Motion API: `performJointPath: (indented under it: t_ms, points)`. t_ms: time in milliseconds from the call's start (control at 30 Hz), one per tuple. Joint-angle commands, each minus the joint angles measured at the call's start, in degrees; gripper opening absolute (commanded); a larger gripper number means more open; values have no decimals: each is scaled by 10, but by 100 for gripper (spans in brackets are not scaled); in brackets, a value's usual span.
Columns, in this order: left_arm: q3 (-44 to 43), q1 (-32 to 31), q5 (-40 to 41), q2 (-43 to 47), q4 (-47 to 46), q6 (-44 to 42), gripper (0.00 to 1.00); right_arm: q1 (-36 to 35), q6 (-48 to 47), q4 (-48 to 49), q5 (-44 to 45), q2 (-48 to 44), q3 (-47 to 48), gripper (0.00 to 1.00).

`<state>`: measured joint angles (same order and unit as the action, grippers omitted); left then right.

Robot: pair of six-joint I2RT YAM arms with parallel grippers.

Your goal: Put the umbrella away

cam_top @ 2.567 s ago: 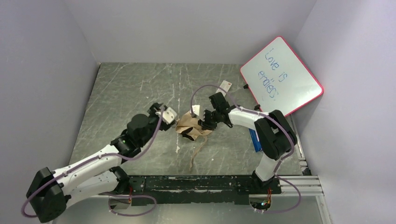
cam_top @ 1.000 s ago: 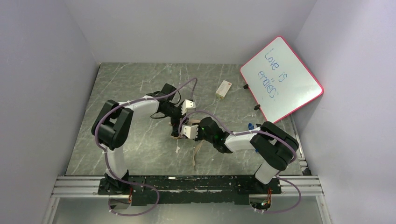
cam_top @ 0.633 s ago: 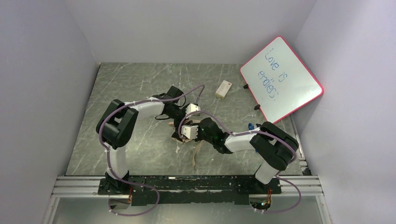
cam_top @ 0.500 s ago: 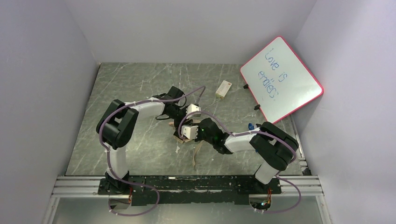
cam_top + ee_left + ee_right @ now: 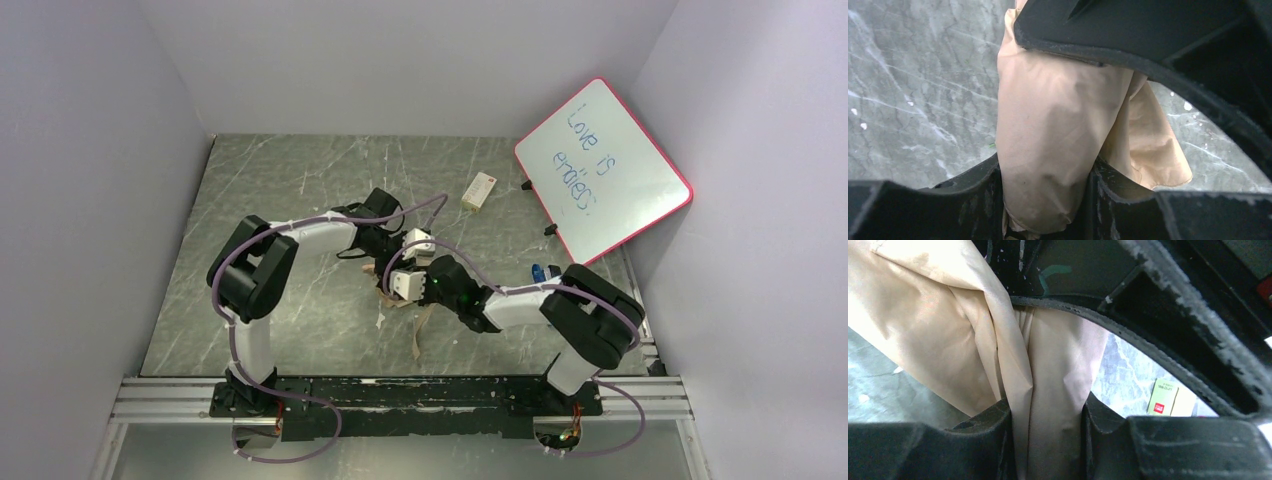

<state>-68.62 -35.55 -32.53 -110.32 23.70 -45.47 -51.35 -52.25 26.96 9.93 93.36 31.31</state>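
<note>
The umbrella (image 5: 396, 301) is a tan bundle at the middle of the table, mostly hidden under both grippers. Its strap (image 5: 417, 337) trails toward the near edge. My left gripper (image 5: 410, 249) comes in from the far side, and in the left wrist view its jaws (image 5: 1045, 195) press on a thick fold of tan fabric (image 5: 1058, 115). Right beside it on the near side, my right gripper (image 5: 402, 285) is shut on another fold (image 5: 1055, 370), the jaws (image 5: 1045, 432) tight against it. Handle and ribs are hidden.
A pink-framed whiteboard (image 5: 603, 165) leans at the back right. A small cream box with a red label (image 5: 480, 190) lies on the table beyond the grippers, also seen in the right wrist view (image 5: 1163, 399). A blue object (image 5: 540, 272) sits by the right arm. Walls enclose three sides.
My left gripper has moved right and nearer, up against the right gripper, and its jaws have closed onto the tan fabric. The right gripper has kept its hold in place.
</note>
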Motion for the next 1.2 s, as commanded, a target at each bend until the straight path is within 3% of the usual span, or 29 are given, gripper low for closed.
performJointPath:
  t_ms: [0, 100, 200, 467, 733, 900, 1033, 1167]
  points:
    - [19, -12, 67, -3, -7, -12, 5, -24, 63, -60, -54, -53, -15, 40]
    - [27, -11, 80, 5, -17, -14, 5, -25, 109, -61, -69, -115, -23, 58]
    - [29, -12, 84, 8, -22, -16, 5, -26, 165, -60, -86, -180, -37, 65]
    - [30, -12, 96, 10, -27, -19, 5, -29, 388, -47, -40, -337, -96, 66]
    - [42, -13, 112, 21, -44, -16, 5, -30, 742, -98, 75, -453, -144, 60]
    - [39, -12, 123, 17, -51, -2, 5, -53, 924, -196, 144, -447, -143, 61]
    - [39, -13, 124, 17, -54, 1, 5, -173, 989, -236, 260, -403, -127, 71]
    - [43, -13, 122, 19, -62, 1, 5, -261, 1051, -294, 333, -311, -75, 74]
